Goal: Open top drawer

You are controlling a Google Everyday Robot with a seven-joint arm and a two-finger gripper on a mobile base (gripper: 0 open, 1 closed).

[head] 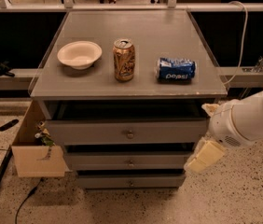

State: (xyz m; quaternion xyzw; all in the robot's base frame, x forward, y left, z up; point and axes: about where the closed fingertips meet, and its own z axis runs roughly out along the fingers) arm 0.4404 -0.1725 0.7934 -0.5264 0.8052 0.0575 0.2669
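Note:
The top drawer (pixel 99 132) is the widest grey front under the cabinet top, with a small round metal knob (pixel 129 134) at its centre. A dark gap shows between its front and the cabinet top. My gripper (pixel 207 132) is at the drawer's right end, level with the front panel. It is open: one cream finger (pixel 211 108) sits near the drawer's upper right corner and the other (pixel 205 156) hangs lower, beside the middle drawer. Nothing is held between them. The white arm body fills the right edge of the view.
On the cabinet top (pixel 169 36) stand a white bowl (pixel 79 54), an upright gold can (pixel 124 59) and a blue Pepsi can (pixel 176 69) on its side. Two narrower drawers (pixel 129 162) lie below. A cardboard box (pixel 37 158) sits on the left floor, with cables nearby.

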